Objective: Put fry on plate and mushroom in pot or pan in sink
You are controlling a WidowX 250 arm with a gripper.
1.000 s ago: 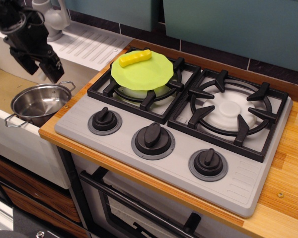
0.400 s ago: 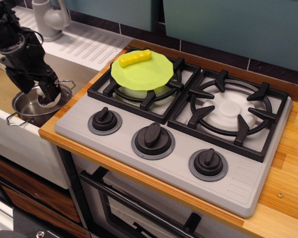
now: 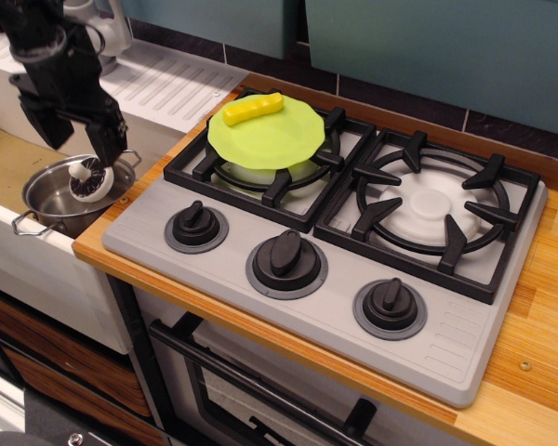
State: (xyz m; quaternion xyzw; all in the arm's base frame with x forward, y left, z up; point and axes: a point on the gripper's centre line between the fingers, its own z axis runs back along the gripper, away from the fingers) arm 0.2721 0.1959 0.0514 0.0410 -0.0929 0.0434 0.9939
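Inside one pot [image 3: 60, 197]: one mushroom [image 3: 90, 179], upside down.

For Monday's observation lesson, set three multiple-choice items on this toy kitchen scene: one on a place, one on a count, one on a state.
1. Where does the fry lie?
A. on the plate
B. in the sink
C. on a knob

2. How many knobs are on the stove front?
A. two
B. three
C. five

3. How does the mushroom sit in the pot?
A. cap up
B. ribbed underside and stem up
C. clamped in the gripper

Answers:
1 A, the yellow stick rests on the green plate's rear edge.
2 B, three black knobs in a row.
3 B, black ribs face up and the gripper is above it.
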